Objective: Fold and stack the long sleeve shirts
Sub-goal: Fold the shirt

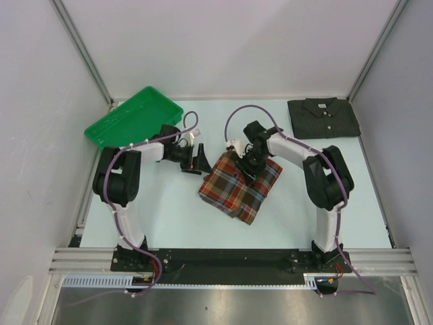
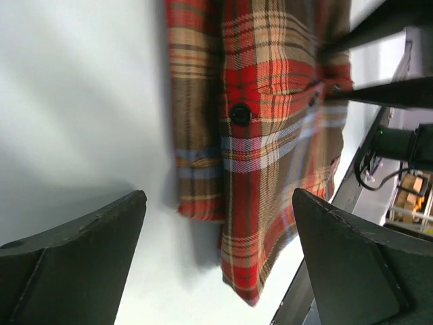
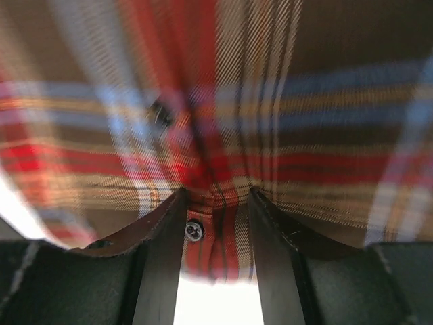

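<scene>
Here, the plaid shirt (image 1: 238,191) lies folded in a rough rectangle, turned askew, near the middle of the pale table (image 1: 169,217). The right gripper (image 1: 252,169) is down on its far part. The right wrist view shows the two dark fingers (image 3: 159,261) pinched together on a raised strip of the red, brown and navy cloth, with a small dark button (image 3: 194,231) sitting in the narrow gap between them. The left gripper (image 1: 196,160) hangs just beside the shirt's far left corner, not touching it. In its own wrist view the jaws stand wide apart with table and a bit of the shirt between them, and the shirt's edge and another dark button lie ahead. The charcoal shirt (image 1: 323,118) lies folded flat in the far right corner of the table, collar toward the back wall, well apart from the plaid one. A small pale patch (image 1: 323,105) shows inside its collar, too small to read. A green tray (image 1: 134,116) sits tilted at the far left corner.
</scene>
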You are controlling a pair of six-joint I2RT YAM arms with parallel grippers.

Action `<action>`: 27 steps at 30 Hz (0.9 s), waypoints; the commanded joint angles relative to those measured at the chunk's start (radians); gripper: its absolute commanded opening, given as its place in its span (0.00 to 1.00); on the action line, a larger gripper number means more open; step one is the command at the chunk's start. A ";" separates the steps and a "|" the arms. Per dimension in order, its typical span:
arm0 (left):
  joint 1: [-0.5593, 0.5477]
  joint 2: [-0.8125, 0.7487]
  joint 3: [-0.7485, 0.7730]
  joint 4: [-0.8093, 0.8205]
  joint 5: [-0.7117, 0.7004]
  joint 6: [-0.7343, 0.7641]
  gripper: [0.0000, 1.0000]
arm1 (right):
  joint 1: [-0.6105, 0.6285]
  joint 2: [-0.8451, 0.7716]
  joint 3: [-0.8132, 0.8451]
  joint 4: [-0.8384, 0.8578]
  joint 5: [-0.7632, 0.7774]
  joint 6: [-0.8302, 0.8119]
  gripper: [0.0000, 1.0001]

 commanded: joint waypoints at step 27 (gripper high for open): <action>-0.098 0.253 0.071 0.371 0.030 -0.278 0.88 | -0.017 0.109 -0.003 0.052 0.037 -0.013 0.43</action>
